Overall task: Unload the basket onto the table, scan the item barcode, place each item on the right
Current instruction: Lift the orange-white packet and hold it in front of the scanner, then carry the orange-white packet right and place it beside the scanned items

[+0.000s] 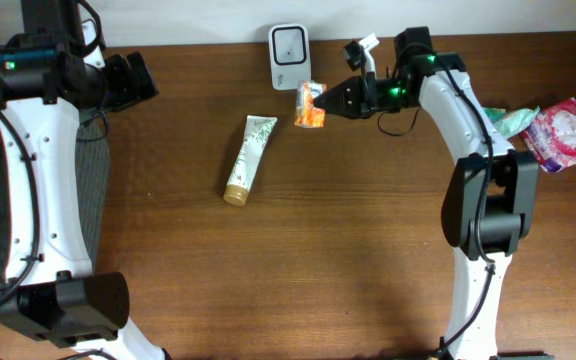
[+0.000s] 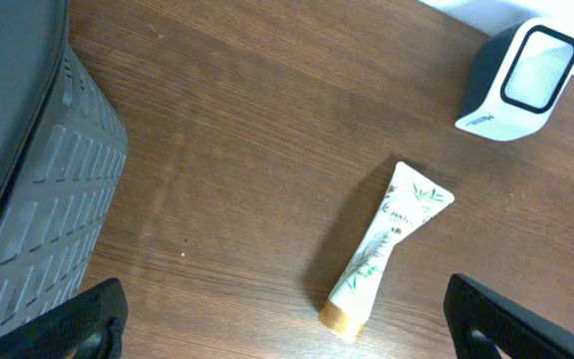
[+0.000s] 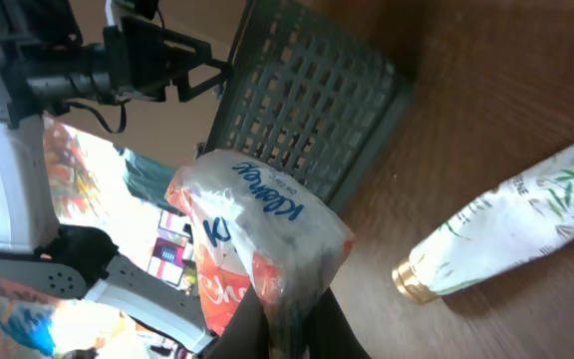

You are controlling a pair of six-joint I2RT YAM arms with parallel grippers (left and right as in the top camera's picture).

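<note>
Currently the right gripper (image 1: pixel 330 100) is pressed together on a fold of the orange-and-white packet (image 1: pixel 310 104), holding it clear of the table at the far centre, just to the right of and slightly nearer than the white scanner (image 1: pixel 288 55). The principal hazard is the hold itself: the right wrist view shows only a thin edge of soft wrapper between the fingers, so the packet may swing, twist or slip out if the wrist turns quickly. A second hazard is a failed read. The position of the barcode cannot be told from any view, and a crinkled, glossy film may present it creased or facing away from the scanner window. A third is contact: the packet hangs near the scanner, and a careless approach could knock the unit over. The left gripper (image 1: pixel 146 85) is spread wide and holds nothing, parked at the far left above the grey basket (image 2: pixel 28 199). A cream tube (image 1: pixel 248 160) lies flat left of centre, well clear of the path. A pink packet (image 1: pixel 566 135) and a teal item (image 1: pixel 508 120) sit at the right edge. Nothing stands between packet and scanner.
</note>
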